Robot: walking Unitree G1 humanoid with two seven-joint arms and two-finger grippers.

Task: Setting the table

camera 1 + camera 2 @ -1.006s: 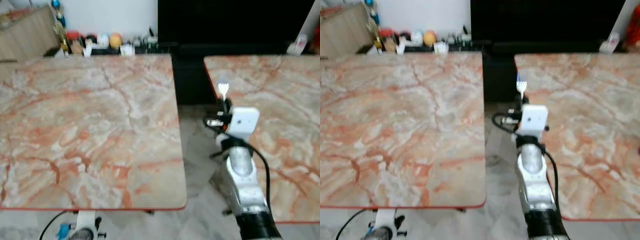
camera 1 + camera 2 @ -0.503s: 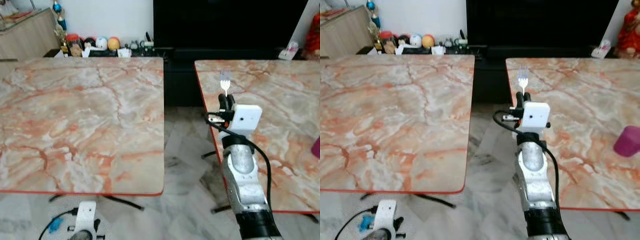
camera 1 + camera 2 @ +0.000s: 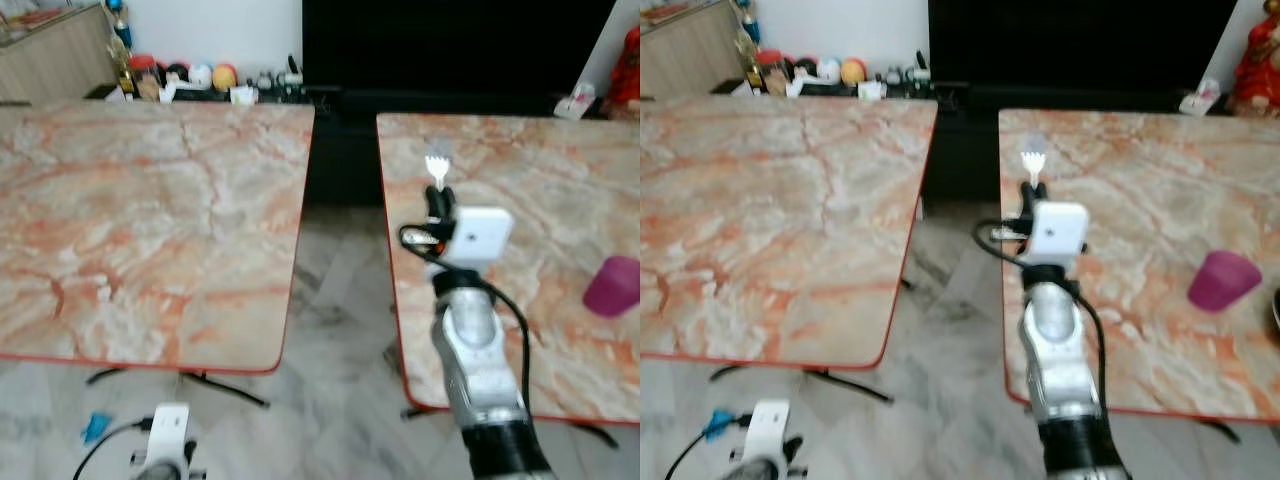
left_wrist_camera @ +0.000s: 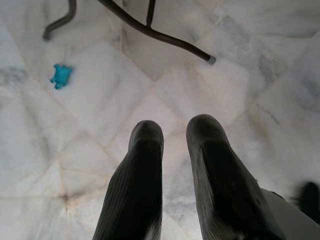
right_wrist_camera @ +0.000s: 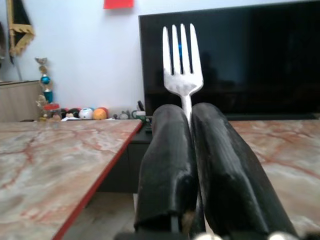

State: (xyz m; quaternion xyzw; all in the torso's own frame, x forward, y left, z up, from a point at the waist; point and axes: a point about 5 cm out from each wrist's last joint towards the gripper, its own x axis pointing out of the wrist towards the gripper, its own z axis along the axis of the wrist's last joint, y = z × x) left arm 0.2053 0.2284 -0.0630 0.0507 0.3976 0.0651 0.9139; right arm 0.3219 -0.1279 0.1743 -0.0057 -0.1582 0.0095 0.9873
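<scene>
Your left gripper hangs low over the marble floor, fingers slightly apart and empty. Your right gripper pinches a fork nearly level, tines forward, above the right table's near-left edge. Farther right sits a purple cup.

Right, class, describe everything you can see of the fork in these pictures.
The fork looks like shiny silver metal, with four straight tines beyond a narrow neck. It lies nearly level, tines forward, its handle hidden between the two black fingers of the right tool, which is shut on it. Only those fingers touch it. It is held in the air over the near left edge of the right-hand marble table, in front of the dark screen.
</scene>
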